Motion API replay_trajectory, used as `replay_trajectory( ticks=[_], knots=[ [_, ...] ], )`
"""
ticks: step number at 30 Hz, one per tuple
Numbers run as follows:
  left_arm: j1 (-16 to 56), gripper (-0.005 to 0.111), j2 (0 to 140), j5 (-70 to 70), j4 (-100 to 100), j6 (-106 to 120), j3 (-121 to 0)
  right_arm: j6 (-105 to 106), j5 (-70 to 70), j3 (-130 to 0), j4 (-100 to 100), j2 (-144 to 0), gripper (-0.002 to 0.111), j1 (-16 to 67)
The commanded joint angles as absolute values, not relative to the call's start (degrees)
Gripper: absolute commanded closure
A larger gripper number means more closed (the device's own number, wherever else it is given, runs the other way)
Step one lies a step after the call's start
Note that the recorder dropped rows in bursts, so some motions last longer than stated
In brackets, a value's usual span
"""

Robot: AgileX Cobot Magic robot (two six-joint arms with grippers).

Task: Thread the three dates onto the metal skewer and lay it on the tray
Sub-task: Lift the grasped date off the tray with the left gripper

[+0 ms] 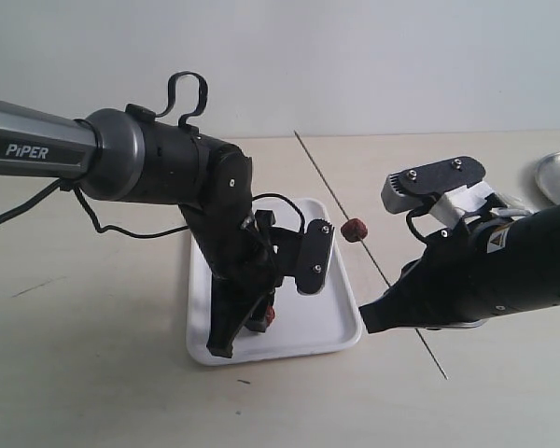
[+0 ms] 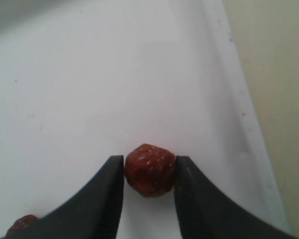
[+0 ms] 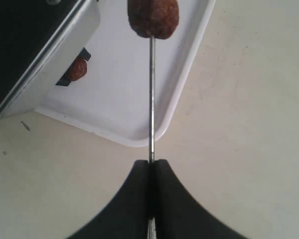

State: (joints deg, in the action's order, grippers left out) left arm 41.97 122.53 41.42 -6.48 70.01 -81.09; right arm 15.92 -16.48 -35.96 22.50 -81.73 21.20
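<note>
My left gripper [image 2: 149, 160] is low over the white tray [image 2: 89, 74] and shut on one date [image 2: 150, 170], its fingers touching both sides. A second date [image 2: 22, 225] lies on the tray close by. In the exterior view a date [image 1: 270, 315] peeks out beside the left gripper [image 1: 243, 332] on the tray [image 1: 308, 327]. My right gripper [image 3: 150, 164] is shut on the metal skewer [image 3: 151, 99], held just off the tray's corner [image 3: 139, 139]. The third date [image 3: 153, 17] is threaded on the skewer [image 1: 387, 280] and shows as a date [image 1: 355, 230] above the tray's right edge.
A round silver dish [image 1: 558, 173] sits at the far right edge of the beige table [image 1: 93, 373]. The left arm's black body and its cable hang over the tray's left half.
</note>
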Motion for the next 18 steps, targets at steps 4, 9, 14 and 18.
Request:
replay_trajectory(
  ticks=[4,9,14,18],
  knots=[
    [42.21,0.072,122.57,41.77,-6.57,69.67,-81.42,15.81,-16.57,-35.81,22.36,-81.35,0.108,20.92],
    [42.21,0.072,122.57,41.77,-6.57,69.31,-81.42,15.81,-16.57,-35.81,22.36,-81.35,0.108,20.92],
    [42.21,0.072,122.57,41.77,-6.57,68.49,-81.42,15.81,-16.79,-35.81,22.36,-81.35,0.108,20.92],
    [42.21,0.072,122.57,41.77,-6.57,68.25,-81.42,15.81,-16.91,-35.81,22.36,-81.35,0.108,20.92]
  ],
)
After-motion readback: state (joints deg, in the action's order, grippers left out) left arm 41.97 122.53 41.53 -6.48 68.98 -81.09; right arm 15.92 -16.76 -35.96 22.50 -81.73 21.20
